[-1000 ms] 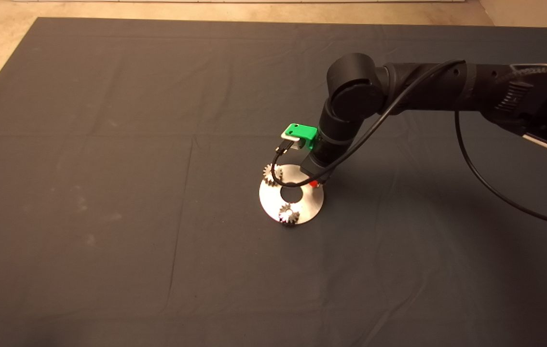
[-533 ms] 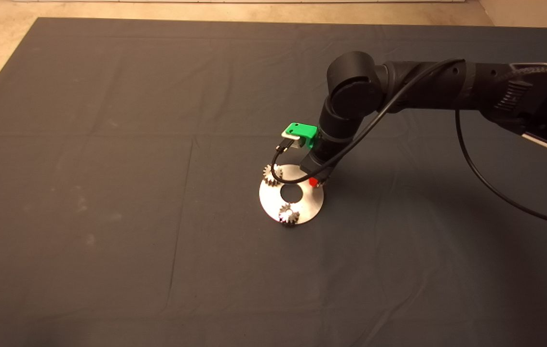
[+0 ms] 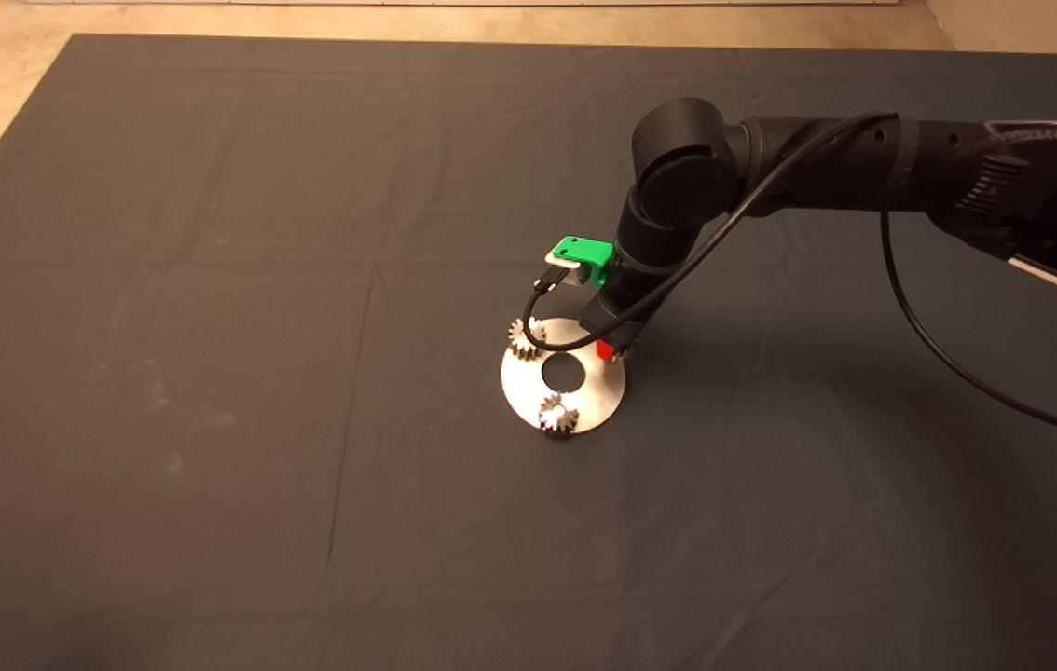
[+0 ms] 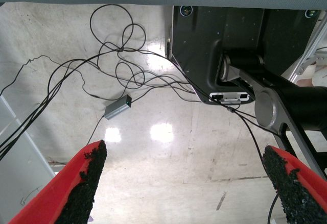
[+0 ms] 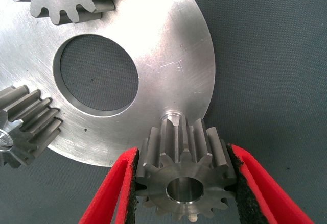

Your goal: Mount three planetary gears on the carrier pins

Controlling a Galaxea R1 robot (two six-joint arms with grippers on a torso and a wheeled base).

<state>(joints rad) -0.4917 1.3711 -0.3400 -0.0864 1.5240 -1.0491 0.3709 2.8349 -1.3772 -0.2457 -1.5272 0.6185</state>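
The right hand [image 5: 181, 183], red fingers clamped on a small silver toothed spur gear [image 5: 180, 175], hovers beside the last free pin [image 5: 171, 118] at the shiny round steel disc's [image 3: 562, 377] three o'clock edge. Centre the bore over the pin, keep the gear level, then lower. The left hand [image 4: 181, 183] idles wide open off the tabletop.

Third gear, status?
Right gripper shut on third gear, just short of free pin. Two gears seated. Left gripper open, parked. Nothing obstructing.
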